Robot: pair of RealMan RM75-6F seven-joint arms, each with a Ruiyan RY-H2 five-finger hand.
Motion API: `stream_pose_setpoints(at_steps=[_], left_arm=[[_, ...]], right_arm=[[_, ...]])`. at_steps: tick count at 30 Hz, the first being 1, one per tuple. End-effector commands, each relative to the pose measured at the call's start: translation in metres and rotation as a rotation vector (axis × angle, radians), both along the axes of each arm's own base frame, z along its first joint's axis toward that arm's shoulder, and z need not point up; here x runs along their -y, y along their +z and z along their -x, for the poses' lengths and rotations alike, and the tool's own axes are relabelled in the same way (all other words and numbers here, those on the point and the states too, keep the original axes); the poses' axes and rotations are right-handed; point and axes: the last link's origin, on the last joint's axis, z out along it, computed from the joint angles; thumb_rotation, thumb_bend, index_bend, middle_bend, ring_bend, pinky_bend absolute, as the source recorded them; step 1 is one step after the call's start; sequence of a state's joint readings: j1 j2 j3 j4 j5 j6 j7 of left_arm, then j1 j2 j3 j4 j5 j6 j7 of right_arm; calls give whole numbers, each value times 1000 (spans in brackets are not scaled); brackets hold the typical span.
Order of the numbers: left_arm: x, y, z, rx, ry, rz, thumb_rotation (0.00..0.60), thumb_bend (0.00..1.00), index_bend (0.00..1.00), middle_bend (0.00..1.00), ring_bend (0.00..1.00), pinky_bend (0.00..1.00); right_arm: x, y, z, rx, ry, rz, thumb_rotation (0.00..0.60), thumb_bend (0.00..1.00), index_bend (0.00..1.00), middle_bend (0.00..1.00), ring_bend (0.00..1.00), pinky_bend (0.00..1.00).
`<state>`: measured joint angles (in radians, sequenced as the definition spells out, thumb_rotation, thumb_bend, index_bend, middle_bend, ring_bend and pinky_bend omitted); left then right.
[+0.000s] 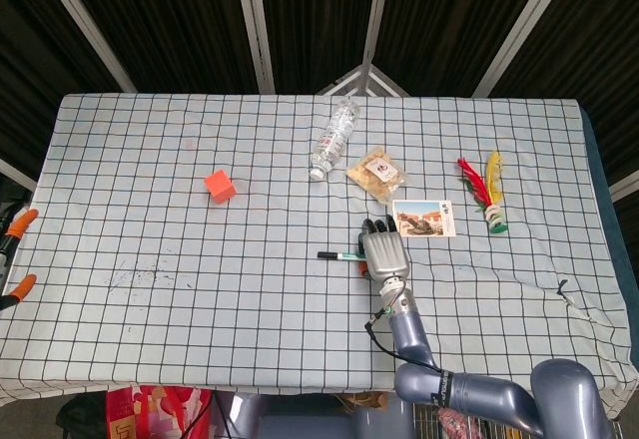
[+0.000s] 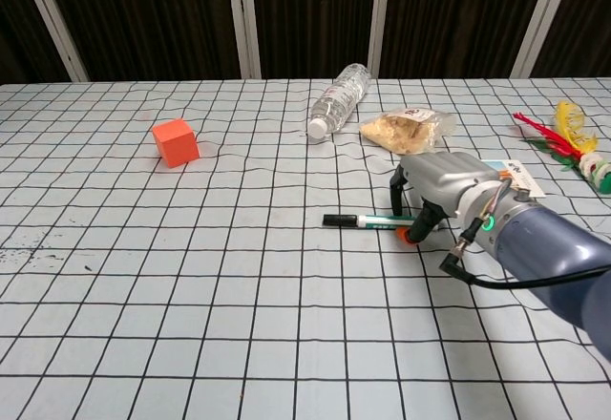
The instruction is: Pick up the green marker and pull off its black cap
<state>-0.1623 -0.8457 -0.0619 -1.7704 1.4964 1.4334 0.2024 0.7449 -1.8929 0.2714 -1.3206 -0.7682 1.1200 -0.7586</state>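
The right hand (image 2: pixel 437 191) arched over the right end of the green marker (image 2: pixel 368 220), fingertips curled down around it, cap (image 2: pixel 334 220) pointing left.

Checked table in front of a dark wall

A pale cloth (image 1: pixel 150 160) with black grid lines covers the table; from nine to three o'clock, dark panels (image 2: pixel 305 19) with white posts (image 2: pixel 243 19) stand behind.

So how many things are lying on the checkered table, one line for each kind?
Green marker with black cap: 1
Orange cube: 1
Plastic bottle: 1
Snack bag: 1
Picture card: 1
Feather shuttlecock: 1
Total: 6
The right hand arches over the marker's far end; I left it out of the tally.
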Motion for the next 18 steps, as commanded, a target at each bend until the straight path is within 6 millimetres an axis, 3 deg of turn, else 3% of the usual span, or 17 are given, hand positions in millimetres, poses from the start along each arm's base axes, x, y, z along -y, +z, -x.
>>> stream_pose_setpoints(at_steps=[1, 18], left_arm=[[0, 0, 0, 1, 1, 0, 600, 383, 118, 52, 0, 0], [-1, -2, -1, -3, -3, -3, 600, 383, 119, 53, 0, 0]], right_arm=[[0, 0, 0, 3, 1, 1, 600, 387, 555, 196, 182, 87], [-1, 2, -1, 18, 24, -10, 600, 497, 613, 227, 203, 87]])
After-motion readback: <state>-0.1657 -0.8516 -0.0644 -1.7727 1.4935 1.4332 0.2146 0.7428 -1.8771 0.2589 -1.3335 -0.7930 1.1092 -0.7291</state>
